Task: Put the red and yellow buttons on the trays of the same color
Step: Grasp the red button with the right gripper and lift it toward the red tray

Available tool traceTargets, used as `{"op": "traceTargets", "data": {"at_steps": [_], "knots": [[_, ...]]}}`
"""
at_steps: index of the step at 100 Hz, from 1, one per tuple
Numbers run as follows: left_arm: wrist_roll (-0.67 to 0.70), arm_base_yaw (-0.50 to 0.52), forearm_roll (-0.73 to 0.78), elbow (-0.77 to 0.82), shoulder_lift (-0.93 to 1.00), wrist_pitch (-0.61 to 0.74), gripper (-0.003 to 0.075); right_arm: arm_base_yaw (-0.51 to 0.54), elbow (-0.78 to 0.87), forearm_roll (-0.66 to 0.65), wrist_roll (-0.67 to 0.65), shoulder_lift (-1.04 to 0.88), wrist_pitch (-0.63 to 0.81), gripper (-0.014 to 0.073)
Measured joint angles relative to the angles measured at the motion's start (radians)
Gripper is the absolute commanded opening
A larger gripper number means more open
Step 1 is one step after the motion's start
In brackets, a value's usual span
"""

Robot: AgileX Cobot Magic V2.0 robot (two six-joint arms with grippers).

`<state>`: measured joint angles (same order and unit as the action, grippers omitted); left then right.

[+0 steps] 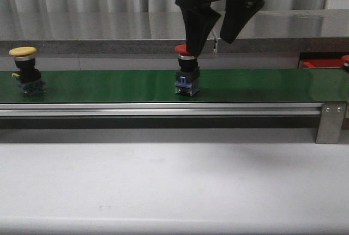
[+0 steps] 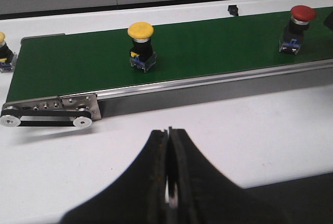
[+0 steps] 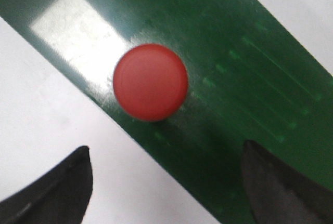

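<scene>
A red button (image 1: pixel 186 49) on a black and blue base stands mid-belt; its round cap (image 3: pixel 150 82) shows in the right wrist view. My right gripper (image 1: pixel 211 45) hangs just above it, open, one finger in front of the cap's right side, nothing between the fingers (image 3: pixel 166 147). A yellow button (image 1: pixel 23 53) stands at the belt's left end, also seen as yellow button (image 2: pixel 141 44) in the left wrist view, with the red button (image 2: pixel 301 26) further along. My left gripper (image 2: pixel 169 131) is shut and empty over the white table, short of the belt. A red tray (image 1: pixel 319 64) shows partly at far right.
The green belt (image 1: pixel 109 85) runs across the table on a metal rail (image 1: pixel 163 109) with a bracket (image 1: pixel 331 121) at right. A second yellow button (image 2: pixel 2 51) sits at the belt's end roller side. Another red cap (image 1: pixel 346 59) peeks in at the right edge.
</scene>
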<state>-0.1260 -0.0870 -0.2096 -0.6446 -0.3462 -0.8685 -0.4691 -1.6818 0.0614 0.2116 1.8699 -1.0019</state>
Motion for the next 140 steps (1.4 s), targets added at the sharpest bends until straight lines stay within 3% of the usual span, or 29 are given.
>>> {"op": "traceTargets", "data": {"at_steps": [17,25,32,46,57,86,140], "knots": [[0.0,0.0,0.0,0.0,0.0,0.0,-0.002,0.0,0.0,0.001,0.01,0.032,0.07,0.0582],[0.0,0.0,0.0,0.0,0.0,0.0,-0.002,0.0,0.0,0.001,0.013,0.041,0.086,0.0535],[0.0,0.0,0.0,0.0,0.0,0.0,-0.002,0.0,0.0,0.001,0.013,0.049,0.092,0.0402],[0.0,0.0,0.0,0.0,0.0,0.0,-0.002,0.002,-0.001,0.001,0.013,0.064,0.097,0.0033],[0.0,0.0,0.0,0.0,0.0,0.0,-0.002,0.004,-0.001,0.001,0.013,0.064,0.106,-0.0099],[0.002,0.0,0.0,0.0,0.0,0.0,-0.002,0.064,-0.001,0.008,-0.037,-0.033,0.138,-0.0105],[0.002,0.0,0.0,0.0,0.0,-0.001,-0.002,0.568,0.025,0.002,-0.119,-0.164,0.108,-0.0105]]}}
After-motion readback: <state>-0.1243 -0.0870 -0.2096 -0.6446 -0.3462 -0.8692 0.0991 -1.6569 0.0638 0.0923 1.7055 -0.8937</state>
